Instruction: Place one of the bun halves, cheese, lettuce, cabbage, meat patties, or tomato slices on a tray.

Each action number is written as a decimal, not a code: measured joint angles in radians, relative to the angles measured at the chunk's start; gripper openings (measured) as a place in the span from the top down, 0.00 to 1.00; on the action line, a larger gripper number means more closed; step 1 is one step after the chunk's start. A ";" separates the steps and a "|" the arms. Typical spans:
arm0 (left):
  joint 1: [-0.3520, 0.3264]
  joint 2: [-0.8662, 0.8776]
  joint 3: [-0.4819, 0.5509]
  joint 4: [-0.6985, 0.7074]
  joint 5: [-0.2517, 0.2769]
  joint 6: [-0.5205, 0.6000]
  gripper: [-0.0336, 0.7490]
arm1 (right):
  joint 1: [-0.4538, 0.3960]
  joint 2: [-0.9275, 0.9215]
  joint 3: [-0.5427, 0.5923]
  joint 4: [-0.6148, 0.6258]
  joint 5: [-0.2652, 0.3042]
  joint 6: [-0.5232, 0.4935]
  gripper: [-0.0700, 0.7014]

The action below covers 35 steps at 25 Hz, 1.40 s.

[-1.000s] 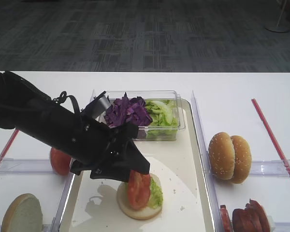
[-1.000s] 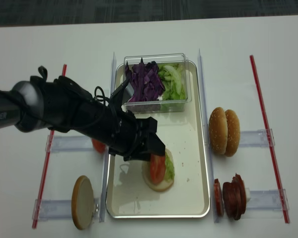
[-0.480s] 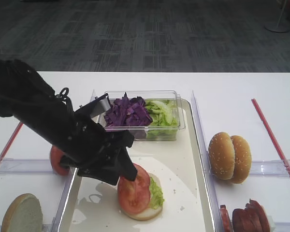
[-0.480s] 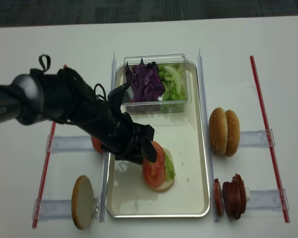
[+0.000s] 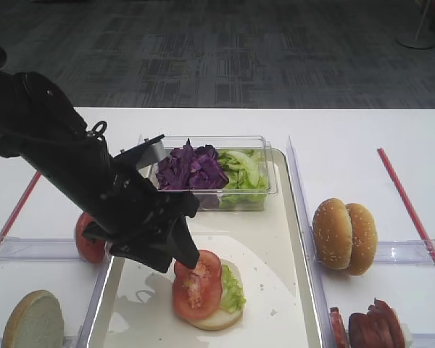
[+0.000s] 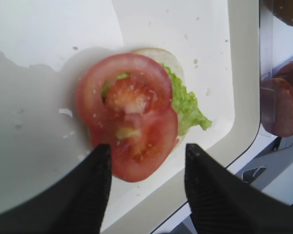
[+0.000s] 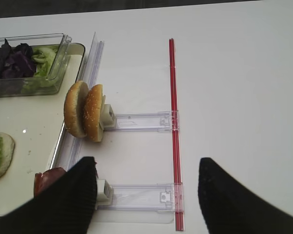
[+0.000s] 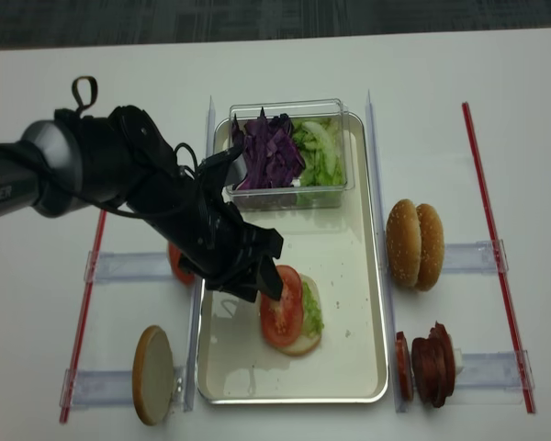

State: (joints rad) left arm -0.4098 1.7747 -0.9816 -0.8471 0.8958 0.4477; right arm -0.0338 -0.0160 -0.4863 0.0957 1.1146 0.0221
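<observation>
1. Left black fingers spread apart, released, hovering just above the round bright-red tomato slice.
2. Slice resting on light green crinkly lettuce and pale bun half, inside the long cream-white tray.
3. Right black fingers parted, gripping nothing, over the white surface.

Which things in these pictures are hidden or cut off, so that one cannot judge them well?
- Tomato slices left of the tray: exterior high view, mostly hidden behind the left arm; their number is unclear.
- Meat patties: same view, cut by the bottom edge.
- Bottom bun half: left wrist view, mostly covered by the placed tomato slice and lettuce.
- Right tool: right wrist view, only two dark fingers show, the rest is cut by the bottom edge.
</observation>
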 joint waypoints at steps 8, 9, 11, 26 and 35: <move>0.000 0.000 -0.138 0.173 0.099 -0.137 0.53 | 0.000 0.000 0.000 0.000 0.000 0.000 0.29; 0.000 0.000 -0.165 0.215 0.125 -0.175 0.53 | 0.000 0.000 0.000 0.000 0.000 0.000 0.29; 0.002 0.000 -0.189 0.250 0.152 -0.211 0.53 | 0.000 0.000 0.000 0.000 0.000 0.000 0.29; 0.002 0.000 -0.377 0.601 0.312 -0.487 0.53 | 0.000 0.000 0.000 0.000 0.000 0.000 0.29; 0.002 0.000 -0.406 0.776 0.318 -0.539 0.53 | 0.000 0.000 0.000 0.000 0.000 0.000 0.29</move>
State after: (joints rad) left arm -0.4076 1.7747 -1.3880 -0.0710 1.2136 -0.0917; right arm -0.0338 -0.0160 -0.4863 0.0952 1.1146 0.0221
